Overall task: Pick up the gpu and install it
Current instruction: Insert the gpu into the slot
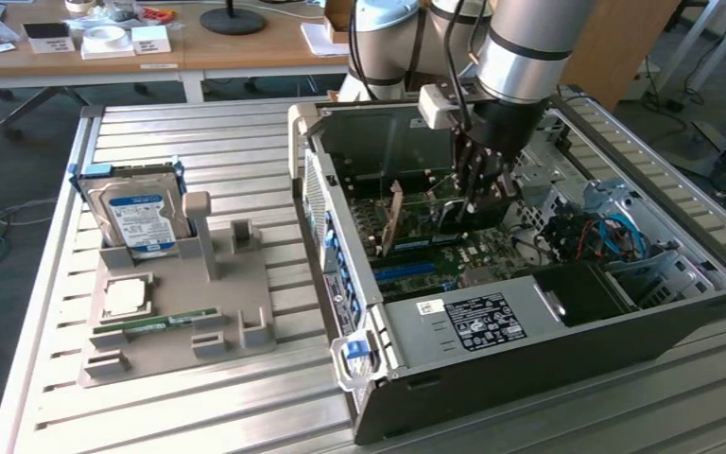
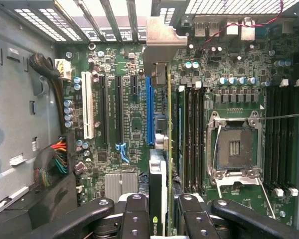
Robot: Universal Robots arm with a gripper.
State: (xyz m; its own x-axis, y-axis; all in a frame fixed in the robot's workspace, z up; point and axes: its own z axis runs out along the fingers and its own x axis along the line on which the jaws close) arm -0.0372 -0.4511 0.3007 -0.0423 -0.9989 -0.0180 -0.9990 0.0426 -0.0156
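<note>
Wrist view: the gpu (image 2: 162,142) is seen edge-on, a thin dark board with a pale metal end bracket, clamped in the hand (image 2: 162,214). It is held over the green motherboard (image 2: 137,129), close between the blue slot (image 2: 149,109) and the black memory slots (image 2: 194,129); side clearance is tight.
</note>
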